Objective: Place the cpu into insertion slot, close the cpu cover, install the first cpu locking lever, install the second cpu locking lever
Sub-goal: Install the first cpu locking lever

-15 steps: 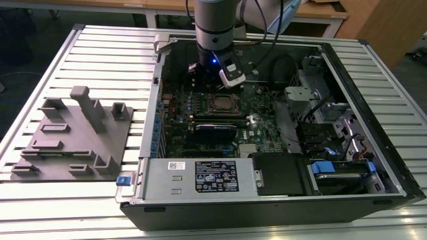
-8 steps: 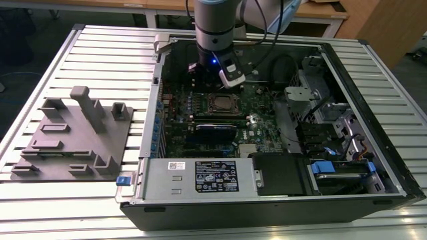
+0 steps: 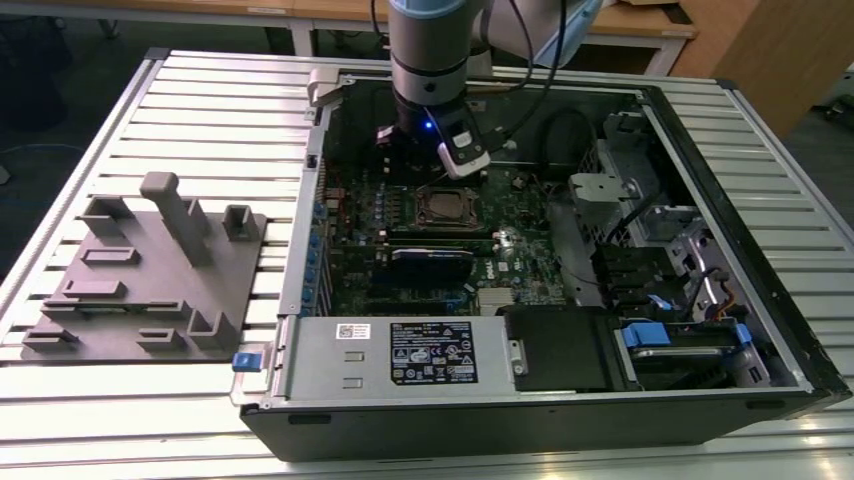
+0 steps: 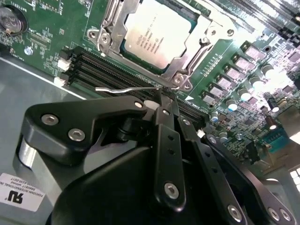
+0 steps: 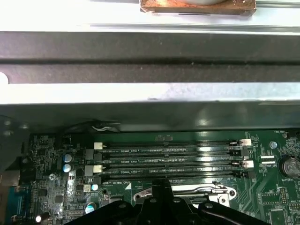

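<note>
Black-fingered hand (image 4: 161, 101) pressed together, pinching thin silvery wire locking lever (image 4: 126, 88) just beside square silver-topped cpu (image 4: 157, 35), silvery cover frame (image 4: 194, 40) closed around it

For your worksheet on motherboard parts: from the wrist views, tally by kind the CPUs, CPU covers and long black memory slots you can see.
cpu: 1
cpu cover: 1
memory slots: 8
Total: 10
</note>
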Tool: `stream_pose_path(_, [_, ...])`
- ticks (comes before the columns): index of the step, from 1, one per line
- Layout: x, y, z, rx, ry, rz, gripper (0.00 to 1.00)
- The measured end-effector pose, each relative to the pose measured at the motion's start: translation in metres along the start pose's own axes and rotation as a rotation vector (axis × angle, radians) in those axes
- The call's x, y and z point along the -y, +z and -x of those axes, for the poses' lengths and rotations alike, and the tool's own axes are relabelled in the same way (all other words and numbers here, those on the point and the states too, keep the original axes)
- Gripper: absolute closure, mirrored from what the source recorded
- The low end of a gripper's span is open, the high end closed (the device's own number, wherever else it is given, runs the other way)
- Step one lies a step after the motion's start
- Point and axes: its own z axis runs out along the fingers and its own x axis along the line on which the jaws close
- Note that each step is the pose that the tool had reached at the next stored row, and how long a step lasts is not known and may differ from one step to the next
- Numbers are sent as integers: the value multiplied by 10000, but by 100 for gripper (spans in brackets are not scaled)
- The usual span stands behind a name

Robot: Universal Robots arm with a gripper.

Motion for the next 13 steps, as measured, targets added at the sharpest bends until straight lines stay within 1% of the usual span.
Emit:
stream_pose_path(3, [-10,4,4,-11,-49,41,89])
stream_pose_path(9, [-32,11,39,-21,-91,45,89])
stream_pose_path(13, [-55,22,75,-26,-113,47,89])
